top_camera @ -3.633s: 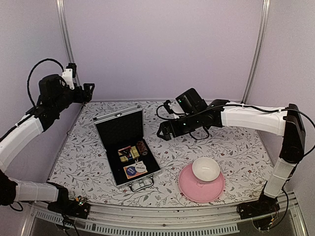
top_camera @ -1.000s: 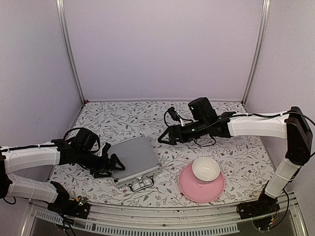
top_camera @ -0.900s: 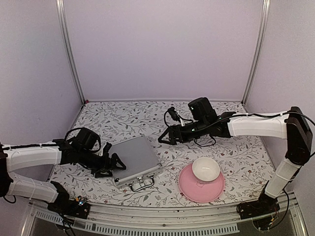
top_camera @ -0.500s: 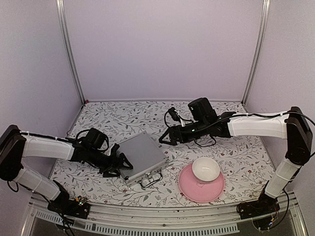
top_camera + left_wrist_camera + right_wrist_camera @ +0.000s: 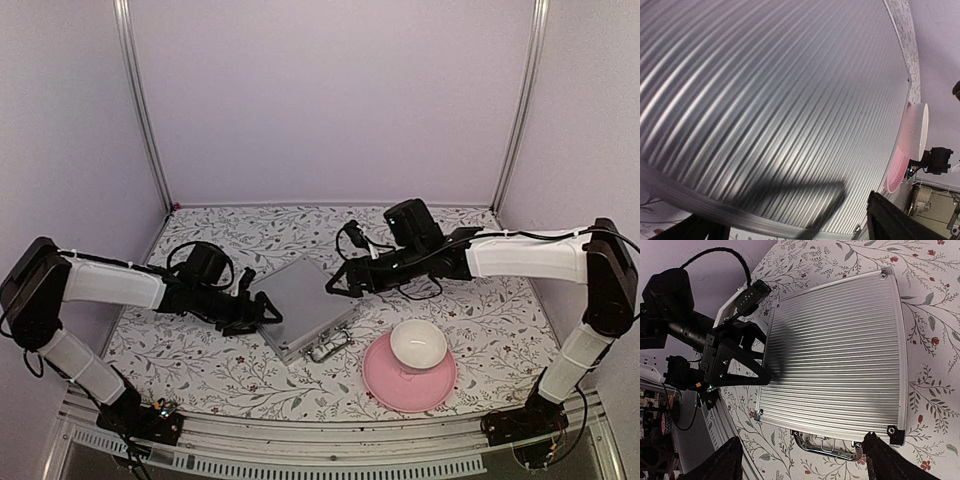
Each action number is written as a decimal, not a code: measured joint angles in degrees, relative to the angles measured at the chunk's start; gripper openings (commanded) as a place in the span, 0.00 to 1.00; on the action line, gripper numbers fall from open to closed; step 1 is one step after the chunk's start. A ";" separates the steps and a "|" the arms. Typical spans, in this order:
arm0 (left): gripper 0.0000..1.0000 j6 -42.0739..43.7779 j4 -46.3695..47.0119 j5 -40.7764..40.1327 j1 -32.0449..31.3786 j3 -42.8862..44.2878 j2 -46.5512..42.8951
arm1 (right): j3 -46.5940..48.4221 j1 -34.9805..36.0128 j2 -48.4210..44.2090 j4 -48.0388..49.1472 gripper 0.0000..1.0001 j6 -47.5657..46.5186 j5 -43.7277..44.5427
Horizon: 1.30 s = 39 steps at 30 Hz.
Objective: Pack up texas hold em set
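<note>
The texas hold em set is a silver ribbed briefcase (image 5: 305,312), lying shut on the floral table, so its contents are hidden. Its metal handle (image 5: 328,348) points toward the pink plate. My left gripper (image 5: 262,312) is low at the case's left edge, open, its spread fingers against the lid rim. In the left wrist view the ribbed lid (image 5: 770,100) fills the frame above my left gripper (image 5: 795,222). My right gripper (image 5: 338,283) hovers open over the case's far right corner. The right wrist view shows the case (image 5: 840,355) and handle (image 5: 827,447) between my right gripper's (image 5: 802,457) fingers.
A pink plate (image 5: 385,385) with a white bowl (image 5: 418,343) on it sits just right of the case's handle. Lilac walls and metal posts enclose the table (image 5: 200,235) at the back and sides.
The shut case has slid right and away and turned, pushed by my left gripper, which followed it. Its handle is now closer to the plate. My right arm has barely moved.
</note>
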 measured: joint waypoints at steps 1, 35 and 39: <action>0.94 1.11 -1.20 -1.33 0.00 0.33 -0.68 | -0.22 0.00 -0.11 -0.04 0.82 0.02 -0.22; 0.42 10.12 -3.10 -16.72 -15.54 6.78 -6.01 | -2.21 6.67 7.82 -0.39 0.77 9.88 -5.16; 0.39 9.35 -2.34 -16.44 -15.67 4.90 -5.25 | -1.95 7.28 9.31 -0.96 0.77 9.88 -3.96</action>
